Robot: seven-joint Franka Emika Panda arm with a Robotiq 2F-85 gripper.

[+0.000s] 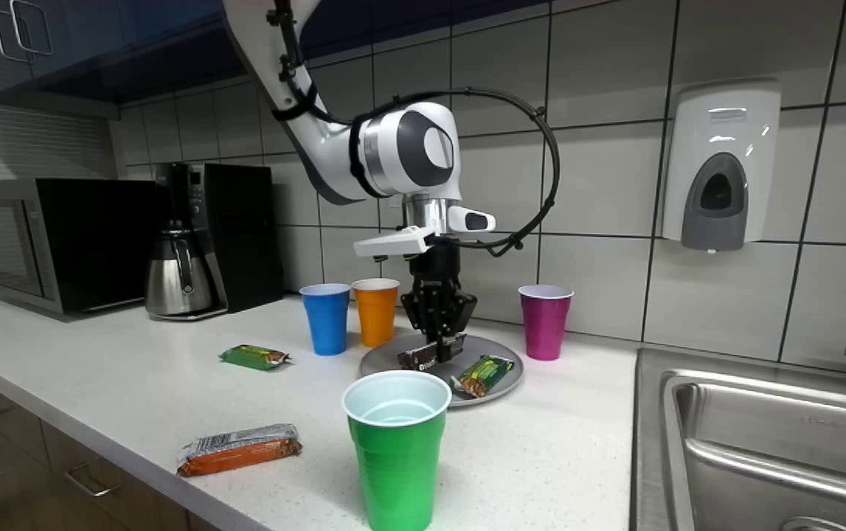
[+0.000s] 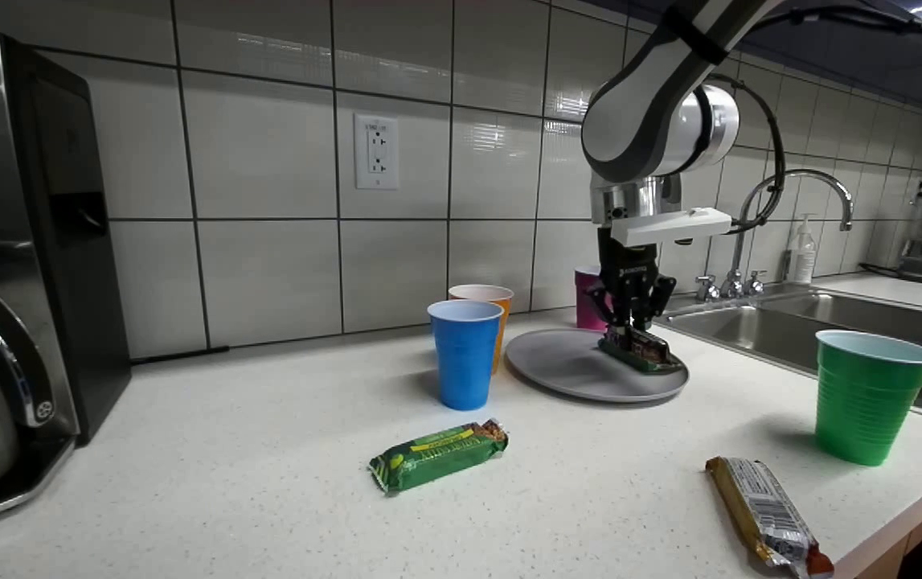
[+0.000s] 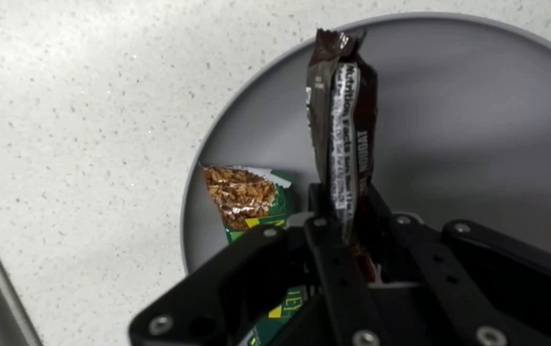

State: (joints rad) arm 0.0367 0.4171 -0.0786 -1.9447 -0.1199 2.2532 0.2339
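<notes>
The brown-wrapped nougat bar (image 3: 345, 120) is gripped on edge between the narrowly set fingers (image 3: 325, 254), over the gray plate (image 3: 453, 81); whether the plate is touched by its underside cannot be told. A long end is left projecting past the fingers, so the bar could be twisted in the grip by any contact there, as the wrapper looks slick and loose. If released in this stance, it could be toppled, since little width is offered by its narrow side. The green-wrapped granola bar (image 3: 241, 197), laid just beside on the same plate, could be nudged or pinned by a finger's outer face. Under too much downward pressure, the held bar might be crushed or the plate shifted across the surface (image 1: 526, 457). By a wide sideways sweep, the magenta cup (image 1: 546, 324) near the plate could be knocked, being probably light. The nougat bar's wrapper is dark, creased and crimped at its end, with a pale printed strip; the granola bar's is glossy and printed with oat clusters; the plate is round, smooth and low-rimmed; the cup is tapered, seemingly plastic; the surface is pale and finely speckled.
</notes>
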